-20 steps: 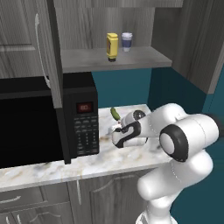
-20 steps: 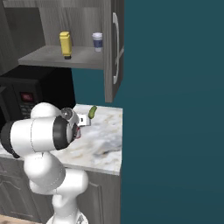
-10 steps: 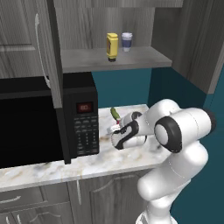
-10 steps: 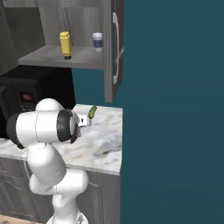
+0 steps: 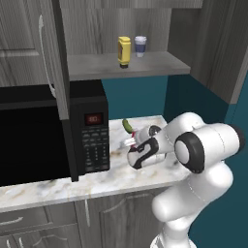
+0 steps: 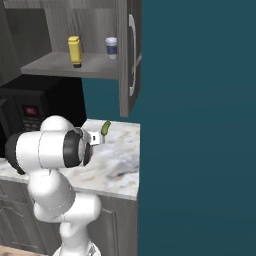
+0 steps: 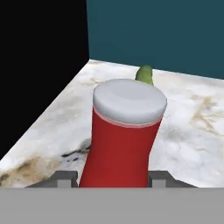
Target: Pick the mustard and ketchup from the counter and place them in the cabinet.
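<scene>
In the hand view the ketchup [image 7: 124, 135], a red bottle with a white cap, stands between my fingertips [image 7: 65, 178], which press its sides low down. My gripper [image 7: 113, 177] is shut on it just above the marble counter [image 7: 188, 131]. From the left base camera the gripper [image 5: 138, 152] sits low over the counter [image 5: 58, 186], right of the microwave, with a sliver of the ketchup [image 5: 131, 142] showing. The mustard [image 5: 124, 51] [image 6: 75, 50] stands on the open cabinet's shelf [image 5: 160, 65] [image 6: 50, 67].
A white-and-blue paper cup [image 5: 140, 46] [image 6: 111, 47] stands beside the mustard. A green pickle [image 5: 127, 126] [image 6: 105, 128] [image 7: 145, 74] lies behind the ketchup. The black microwave [image 5: 38, 140] [image 6: 30, 105] bounds the left. The cabinet door [image 6: 127, 55] hangs open on the right.
The arm's elbow has barely moved. The gripper has stayed low by the ketchup, near the same spot.
</scene>
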You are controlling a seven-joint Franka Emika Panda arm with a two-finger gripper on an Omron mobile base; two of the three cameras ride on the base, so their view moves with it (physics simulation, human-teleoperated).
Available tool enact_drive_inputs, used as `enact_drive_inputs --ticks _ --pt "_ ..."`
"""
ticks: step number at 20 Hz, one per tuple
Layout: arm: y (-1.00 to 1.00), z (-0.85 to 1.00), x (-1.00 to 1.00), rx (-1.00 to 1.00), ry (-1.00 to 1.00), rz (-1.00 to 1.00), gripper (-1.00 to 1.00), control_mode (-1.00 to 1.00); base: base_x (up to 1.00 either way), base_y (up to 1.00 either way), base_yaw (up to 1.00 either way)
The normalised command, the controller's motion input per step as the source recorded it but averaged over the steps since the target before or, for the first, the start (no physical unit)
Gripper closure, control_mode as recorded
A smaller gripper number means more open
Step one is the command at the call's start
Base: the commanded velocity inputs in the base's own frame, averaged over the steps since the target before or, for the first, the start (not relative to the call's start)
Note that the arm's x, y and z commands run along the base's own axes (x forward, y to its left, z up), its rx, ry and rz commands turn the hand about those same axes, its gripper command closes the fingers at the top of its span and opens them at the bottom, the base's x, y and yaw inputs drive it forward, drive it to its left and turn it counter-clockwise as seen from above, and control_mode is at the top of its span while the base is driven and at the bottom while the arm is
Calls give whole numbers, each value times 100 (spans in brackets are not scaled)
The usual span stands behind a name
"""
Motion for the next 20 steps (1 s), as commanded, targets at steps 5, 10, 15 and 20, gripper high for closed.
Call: enact_drive_inputs --ticks 5,10,15,20 --pt "1 79 -39 0 -3 -3 100 -100 0 0 0" --pt "0 99 -52 0 -5 -2 100 -100 0 0 0" --pt "0 100 -45 0 -5 -3 100 -100 0 0 0" --pt "-13 100 -41 -1 -5 -9 100 -100 0 0 0"
